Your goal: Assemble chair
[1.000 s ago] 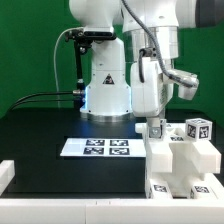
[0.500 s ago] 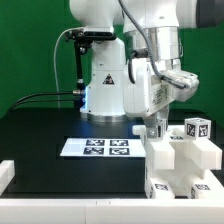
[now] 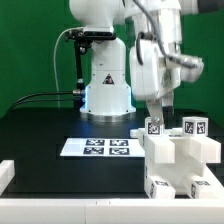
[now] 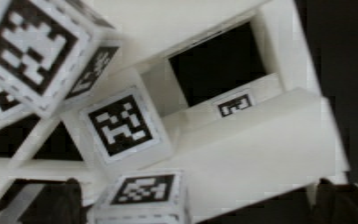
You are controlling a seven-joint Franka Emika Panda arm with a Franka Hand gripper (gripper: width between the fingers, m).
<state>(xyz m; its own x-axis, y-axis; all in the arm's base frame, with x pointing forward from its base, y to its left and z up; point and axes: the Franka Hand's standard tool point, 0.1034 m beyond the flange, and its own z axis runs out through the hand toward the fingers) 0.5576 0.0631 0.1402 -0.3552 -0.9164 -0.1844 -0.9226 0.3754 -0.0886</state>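
The gripper (image 3: 156, 118), jaws spread and holding nothing, is hanging over the chair (image 3: 180, 160) parts at the exterior view's near right; lifting carelessly risks knocking the leg (image 3: 155, 127) askew.

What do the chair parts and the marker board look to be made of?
Chair parts: seemingly white plastic, matte to slightly satin; chunky moulded-looking blocks with even colour and square black-and-white tags on their faces. Marker board: thin flat white sheet, possibly card or plastic, printed with tags; the material is unclear from here.
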